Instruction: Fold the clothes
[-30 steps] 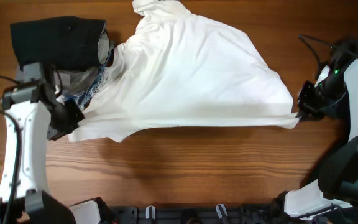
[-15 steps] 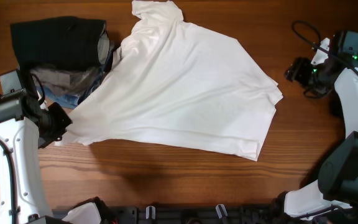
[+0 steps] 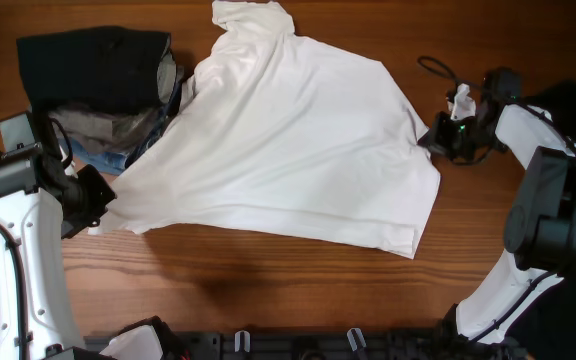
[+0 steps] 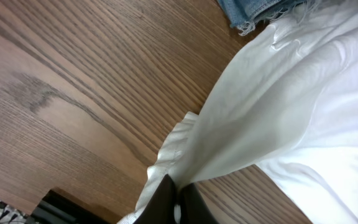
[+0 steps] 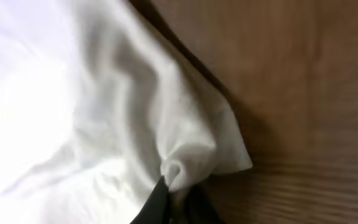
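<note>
Overhead, I see the white shirt (image 3: 288, 150) lying loosely spread across the middle of the bench (image 3: 298, 290). Its collar end points at the far edge and its hem runs slantwise toward the near right. It is not flat: creases run along it, and the left side narrows to a stretched point.

My left gripper (image 3: 96, 205) sits near the left edge, pinching that stretched corner. On the left wrist camera the dark fingertips (image 4: 166, 202) are pressed together on a bunched fold of hem, with wood grain on both sides of it. A frayed denim (image 4: 253, 9) edge shows at the top, just beside the shirt.

My right gripper (image 3: 434, 140) is toward the right edge, at the shirt's right side. The right wrist view is blurred, but I can see the fingers closed on a small puckered fold of white cloth, with bare wood beyond it.

In the far left corner sits a stack of folded pieces, with a black piece (image 3: 88, 65) on top and a grey piece (image 3: 98, 125) beneath it. The denim is lowest, and the shirt's left side overlaps the stack's right edge.
</note>
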You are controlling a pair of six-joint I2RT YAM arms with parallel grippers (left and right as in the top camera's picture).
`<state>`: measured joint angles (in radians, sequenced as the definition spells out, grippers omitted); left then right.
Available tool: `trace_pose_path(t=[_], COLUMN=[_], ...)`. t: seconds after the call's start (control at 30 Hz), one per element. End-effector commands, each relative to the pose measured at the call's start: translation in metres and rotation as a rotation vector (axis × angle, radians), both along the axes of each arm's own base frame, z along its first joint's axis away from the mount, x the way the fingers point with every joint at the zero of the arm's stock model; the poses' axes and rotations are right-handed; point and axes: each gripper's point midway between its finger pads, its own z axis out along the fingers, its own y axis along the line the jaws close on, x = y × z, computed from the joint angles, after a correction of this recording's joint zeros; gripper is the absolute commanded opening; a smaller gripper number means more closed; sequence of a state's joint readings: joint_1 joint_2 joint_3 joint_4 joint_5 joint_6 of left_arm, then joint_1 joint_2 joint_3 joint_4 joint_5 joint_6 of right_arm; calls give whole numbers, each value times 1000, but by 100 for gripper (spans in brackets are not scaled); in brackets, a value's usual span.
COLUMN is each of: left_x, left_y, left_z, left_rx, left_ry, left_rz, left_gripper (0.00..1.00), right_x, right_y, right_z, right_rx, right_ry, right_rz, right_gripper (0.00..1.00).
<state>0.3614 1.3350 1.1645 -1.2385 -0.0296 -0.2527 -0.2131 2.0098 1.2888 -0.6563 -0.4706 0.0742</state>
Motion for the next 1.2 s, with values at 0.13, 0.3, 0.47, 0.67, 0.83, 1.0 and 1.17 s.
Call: trace_pose_path(t=[0.13, 0.3, 0.47, 0.67, 0.83, 1.0, 1.17], left_x=[0, -1, 0, 0, 1, 1, 1], left_y=[4, 4, 4, 4, 4, 4, 4], left_z=[5, 4, 5, 5, 5, 5, 5], left_rx=[22, 21, 22, 22, 24, 24, 24], left_ry=[-10, -9, -10, -10, -13, -13, -14], left_rz=[4, 4, 4, -1, -4, -3, -3], left_gripper=[4, 4, 4, 5, 5, 6, 6], right_x=[17, -2, 38, 38, 51, 102, 38], right_y=[18, 0, -19, -5, 8, -22, 36], right_z=[152, 94, 104, 14, 21, 164, 104], right_rx=[-98, -298, -294, -207, -134, -127, -122], right_ry=[-306, -83, -227, -57, -138, -425, -109], right_rz=[117, -14, -119, -47, 58, -55, 62], right_gripper=[5, 63, 86, 69, 4, 6, 11])
